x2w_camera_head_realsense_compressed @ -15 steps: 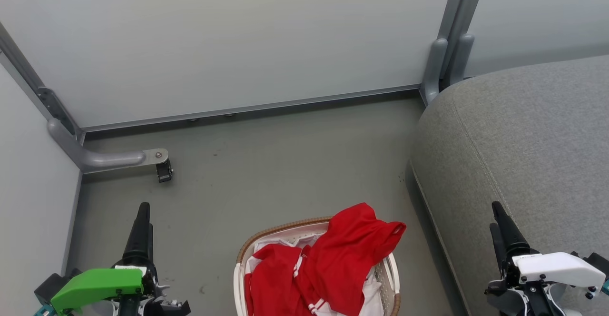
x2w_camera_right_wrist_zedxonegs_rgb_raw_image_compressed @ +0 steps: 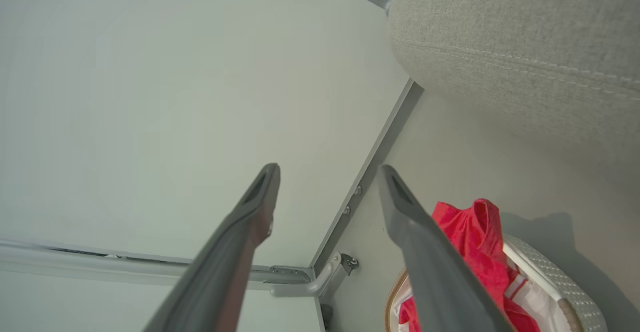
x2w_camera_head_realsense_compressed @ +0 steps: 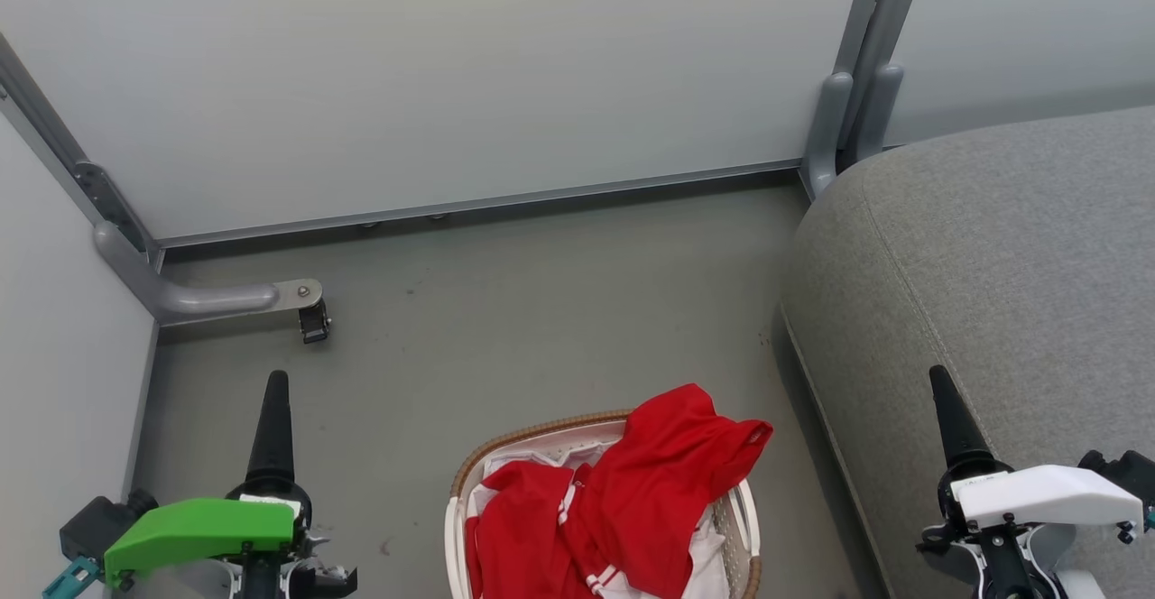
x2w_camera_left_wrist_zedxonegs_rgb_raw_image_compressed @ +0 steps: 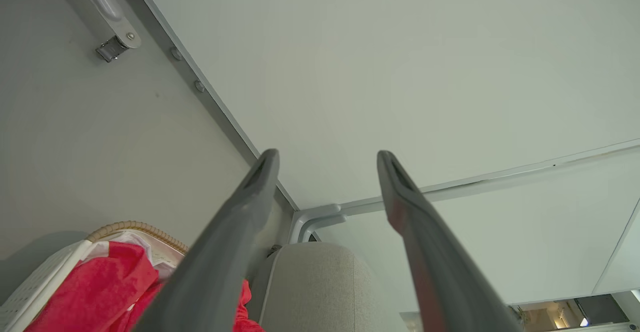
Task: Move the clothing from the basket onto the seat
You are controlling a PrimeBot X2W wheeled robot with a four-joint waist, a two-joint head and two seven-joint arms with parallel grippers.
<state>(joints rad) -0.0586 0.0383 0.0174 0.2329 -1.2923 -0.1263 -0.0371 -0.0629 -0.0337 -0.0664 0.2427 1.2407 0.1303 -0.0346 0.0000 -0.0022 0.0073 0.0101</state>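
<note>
Floor (x2w_camera_head_realsense_compressed: 541, 310): grey, matt, enclosed by pale wall panels (x2w_camera_head_realsense_compressed: 451, 76) at 12 and 9 o'clock.
Seat (x2w_camera_head_realsense_compressed: 1011, 256): grey upholstery, placed at 3 o'clock.
Basket (x2w_camera_head_realsense_compressed: 532, 430): set on the floor at 6 o'clock; clothing (x2w_camera_head_realsense_compressed: 650, 482) is heaped inside.
Left pincer (x2w_camera_left_wrist_zedxonegs_rgb_raw_image_compressed: 327, 154), right pincer (x2w_camera_right_wrist_zedxonegs_rgb_raw_image_compressed: 327, 167): spread wide, nothing held.
</note>
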